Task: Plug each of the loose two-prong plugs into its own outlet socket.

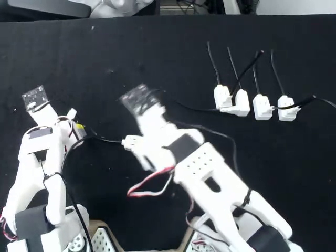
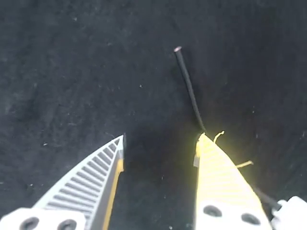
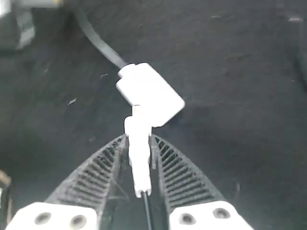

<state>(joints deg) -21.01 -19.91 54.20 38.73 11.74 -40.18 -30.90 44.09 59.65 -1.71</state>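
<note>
Left wrist view has the left gripper (image 2: 160,140) spread wide above the black cloth (image 2: 72,72), holding nothing, with a loose black cable end (image 2: 188,88) just beyond its fingertips. At mid-table the right gripper (image 3: 139,142) pinches a white two-prong plug (image 3: 139,160) whose nose touches a white outlet socket (image 3: 151,96). I judge insertion is in hand, calling for a straight push and then release. Farther right lies a row of white sockets (image 1: 261,106); what each holds I cannot tell.
</note>
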